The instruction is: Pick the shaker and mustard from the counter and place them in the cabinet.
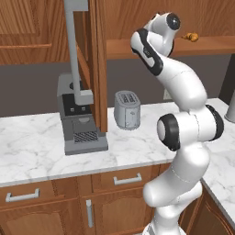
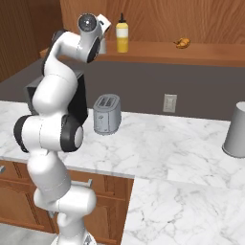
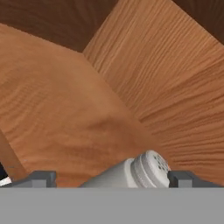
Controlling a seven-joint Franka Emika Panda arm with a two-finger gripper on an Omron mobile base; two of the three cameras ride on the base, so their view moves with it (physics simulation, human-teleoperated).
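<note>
The silvery shaker (image 3: 135,171) with its perforated cap rests against the wooden shelf of the cabinet (image 3: 65,122), seen in the hand view. My gripper (image 3: 111,179) is open around it, one dark fingertip (image 3: 41,178) to its left and the other at its cap end, with a gap on the left side. The yellow mustard (image 2: 122,34) stands upright on the cabinet shelf (image 2: 158,52), just right of my hand. My arm reaches up from in front of the marble counter (image 1: 36,142) into the cabinet.
The open cabinet door (image 1: 97,64) with its grey bar handle (image 1: 73,46) hangs left of the arm. A coffee machine (image 1: 80,114) and toaster (image 1: 127,109) stand on the counter. A croissant (image 2: 182,43) lies on the shelf; a grey cylinder (image 2: 237,129) stands far right.
</note>
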